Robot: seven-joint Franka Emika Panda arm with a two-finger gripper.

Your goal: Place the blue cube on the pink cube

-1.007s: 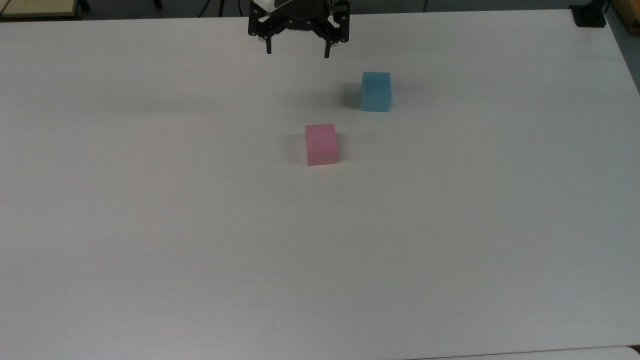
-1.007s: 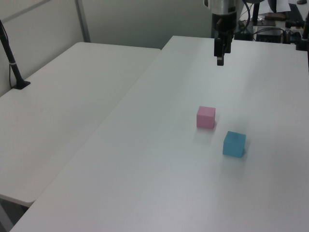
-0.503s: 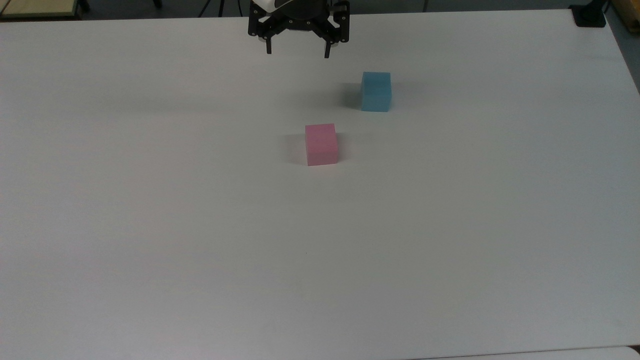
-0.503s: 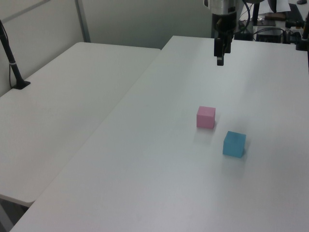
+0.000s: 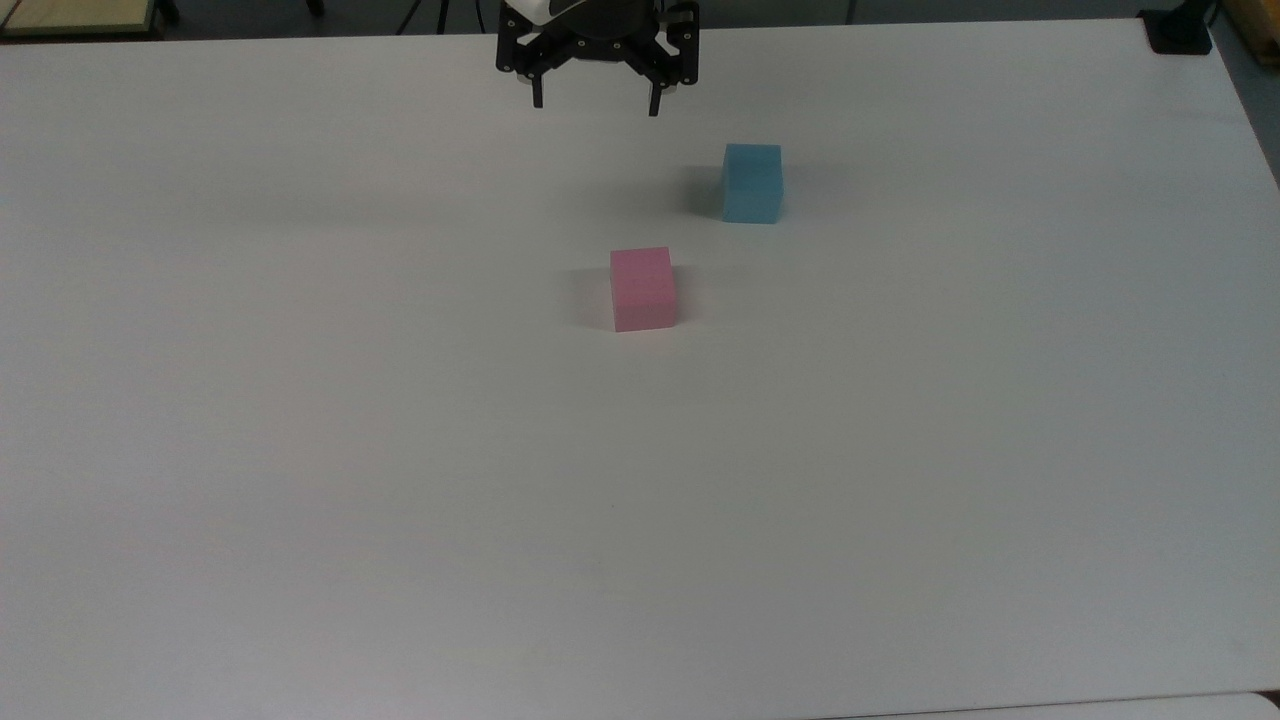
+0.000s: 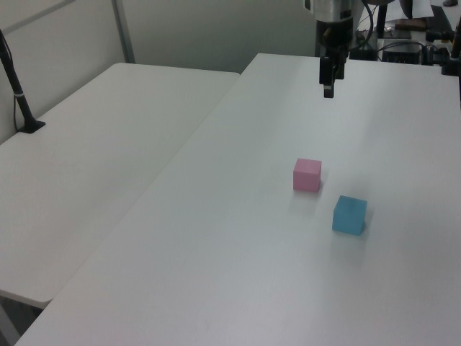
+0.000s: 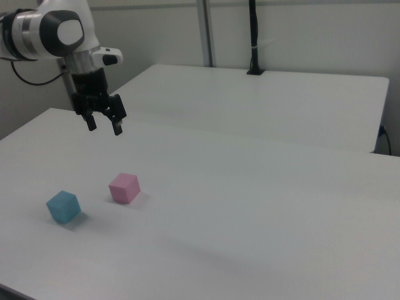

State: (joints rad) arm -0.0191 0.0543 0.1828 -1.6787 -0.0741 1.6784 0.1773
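- My end effector (image 5: 596, 104) hangs above the far edge of the white desk (image 5: 400, 480), fingers spread wide, gripping nothing, touching nothing.
- Blue cube (image 5: 752, 183) sits flat on the desk, toward the top view's right of my end effector, near it but apart.
- Pink cube (image 5: 643, 289) rests nearer the desk's middle — close to the blue cube, not touching.
- Right view: a second white table (image 7: 262, 103) stands behind, with a black pole (image 7: 254, 37) at its far edge.
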